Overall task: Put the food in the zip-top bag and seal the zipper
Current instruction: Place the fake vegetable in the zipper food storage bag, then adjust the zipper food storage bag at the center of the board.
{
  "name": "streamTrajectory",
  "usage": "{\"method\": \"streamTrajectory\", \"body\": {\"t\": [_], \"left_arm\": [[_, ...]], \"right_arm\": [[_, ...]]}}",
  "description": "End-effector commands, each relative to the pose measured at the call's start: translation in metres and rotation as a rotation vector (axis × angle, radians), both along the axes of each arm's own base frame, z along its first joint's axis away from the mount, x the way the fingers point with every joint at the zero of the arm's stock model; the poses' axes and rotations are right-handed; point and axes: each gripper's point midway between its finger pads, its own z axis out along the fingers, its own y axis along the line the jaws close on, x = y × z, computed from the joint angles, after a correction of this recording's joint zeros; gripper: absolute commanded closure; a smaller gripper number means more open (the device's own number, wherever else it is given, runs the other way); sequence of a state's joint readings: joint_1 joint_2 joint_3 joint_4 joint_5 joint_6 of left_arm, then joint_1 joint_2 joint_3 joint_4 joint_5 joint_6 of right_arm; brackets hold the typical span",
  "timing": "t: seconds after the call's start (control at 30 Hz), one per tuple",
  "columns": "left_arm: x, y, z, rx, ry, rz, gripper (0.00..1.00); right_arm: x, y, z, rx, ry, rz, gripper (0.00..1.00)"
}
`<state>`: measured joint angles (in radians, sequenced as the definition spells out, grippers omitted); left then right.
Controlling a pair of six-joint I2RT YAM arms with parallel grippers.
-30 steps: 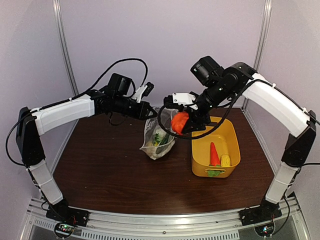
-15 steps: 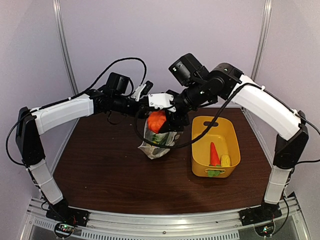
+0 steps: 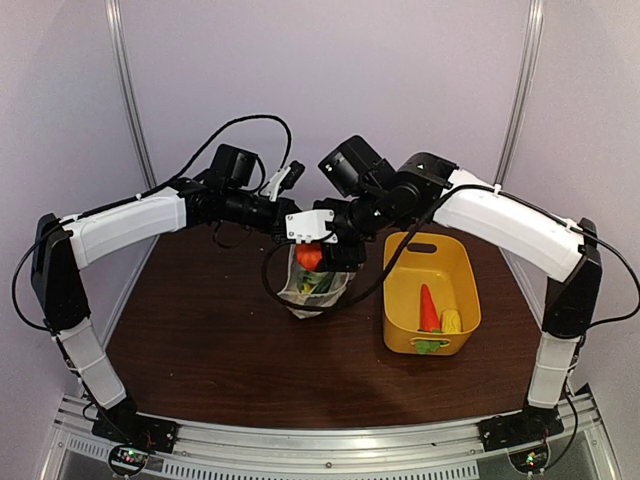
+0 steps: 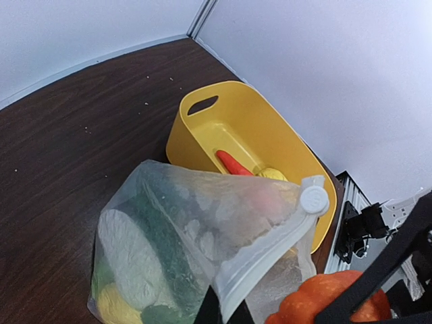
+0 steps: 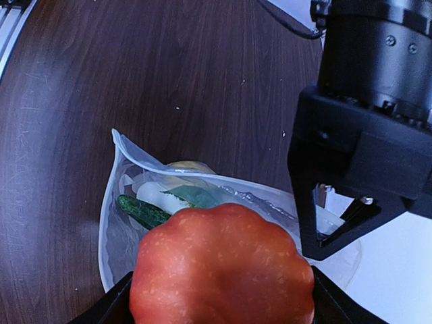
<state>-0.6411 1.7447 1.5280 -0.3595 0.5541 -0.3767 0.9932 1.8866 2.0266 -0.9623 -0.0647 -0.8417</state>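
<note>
The zip-top bag (image 3: 316,285) hangs upright over the table, mouth open at the top. My left gripper (image 3: 286,216) is shut on the bag's rim; in the left wrist view it (image 4: 226,312) pinches the zipper strip (image 4: 263,253) below the white slider tab (image 4: 314,200). My right gripper (image 3: 318,250) is shut on an orange-red toy pumpkin (image 3: 308,257) and holds it in the bag's mouth. In the right wrist view the pumpkin (image 5: 223,266) fills the jaws above the open bag (image 5: 121,223). A green cucumber (image 5: 142,211), a white piece and a yellow piece lie inside.
The yellow basket (image 3: 462,262) stands to the right of the bag and holds an orange carrot (image 3: 428,308), a yellow piece (image 3: 451,321) and a green piece (image 3: 428,346). Both arms meet above the bag. White walls enclose the brown table.
My right gripper has carried the pumpkin left and down, from beside the basket to the bag's mouth. My left gripper has kept hold of the bag's rim.
</note>
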Motion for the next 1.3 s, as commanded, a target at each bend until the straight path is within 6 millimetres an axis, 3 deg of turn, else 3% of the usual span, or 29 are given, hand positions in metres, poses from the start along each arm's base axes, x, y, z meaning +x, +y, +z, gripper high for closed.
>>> {"method": "streamTrajectory", "body": {"t": [0.0,0.1,0.13,0.53,0.57,0.63,0.67,0.7,0.77,0.83,0.87,0.93,0.97,1.0,1.07,1.1,1.13,1.17,1.2,1.23,1.27], "left_arm": [[0.003,0.004,0.037,-0.081,-0.069,-0.005,1.0],[0.003,0.006,0.041,-0.095,-0.06,-0.005,1.0],[0.002,0.006,0.042,-0.098,-0.062,-0.004,1.0],[0.016,0.016,0.036,-0.062,-0.069,0.068,1.0],[0.013,0.017,0.043,-0.067,-0.083,0.058,1.0],[-0.001,0.019,0.082,-0.141,-0.167,0.016,1.0],[-0.001,0.027,0.092,-0.141,-0.213,0.047,1.0],[0.006,0.041,0.095,-0.11,-0.272,0.126,1.0],[0.036,0.08,0.078,0.005,-0.322,0.354,1.0],[0.062,0.096,0.053,0.079,-0.249,0.398,1.0],[0.066,0.096,0.06,0.056,-0.194,0.362,1.0],[0.031,0.065,0.109,-0.095,-0.222,0.189,1.0],[0.019,0.065,0.125,-0.125,-0.281,0.201,1.0],[0.027,0.079,0.121,-0.117,-0.31,0.301,1.0],[0.064,0.114,0.07,0.016,-0.266,0.452,1.0],[0.067,0.107,0.061,0.079,-0.204,0.416,1.0],[0.05,0.072,0.075,0.036,-0.2,0.249,1.0],[0.016,0.034,0.098,-0.034,-0.236,0.104,1.0],[0.003,0.022,0.111,-0.074,-0.264,0.068,1.0],[-0.007,0.012,0.111,-0.096,-0.256,0.047,1.0],[-0.005,0.013,0.101,-0.09,-0.233,0.056,1.0]], "right_arm": [[0.013,-0.002,-0.015,-0.042,-0.044,-0.04,0.22],[0.021,-0.005,-0.021,-0.05,-0.074,-0.079,0.14],[0.02,-0.004,-0.021,-0.043,-0.069,-0.083,0.02],[0.003,-0.011,0.038,0.126,-0.038,-0.1,0.0],[0.002,-0.015,0.045,0.141,-0.041,-0.103,0.0],[0.001,-0.026,0.061,0.185,-0.049,-0.125,0.0],[0.0,-0.033,0.071,0.212,-0.052,-0.134,0.0],[0.001,-0.04,0.078,0.234,-0.056,-0.146,0.0],[0.007,-0.055,0.097,0.284,-0.057,-0.191,0.0],[0.022,-0.075,0.11,0.336,-0.056,-0.249,0.0],[0.03,-0.084,0.113,0.361,-0.046,-0.28,0.0],[0.046,-0.104,0.107,0.393,-0.002,-0.335,0.0],[0.054,-0.117,0.101,0.399,0.023,-0.364,0.0],[0.059,-0.127,0.095,0.402,0.044,-0.38,0.0],[0.066,-0.146,0.078,0.383,0.053,-0.408,0.01],[0.069,-0.156,0.069,0.36,0.047,-0.431,0.0],[0.07,-0.164,0.059,0.335,0.052,-0.452,0.0],[0.071,-0.173,0.047,0.313,0.066,-0.473,0.01],[0.069,-0.181,0.036,0.296,0.083,-0.491,0.01],[0.07,-0.19,0.024,0.28,0.104,-0.519,0.01],[0.07,-0.199,0.014,0.263,0.121,-0.549,0.02]]}}
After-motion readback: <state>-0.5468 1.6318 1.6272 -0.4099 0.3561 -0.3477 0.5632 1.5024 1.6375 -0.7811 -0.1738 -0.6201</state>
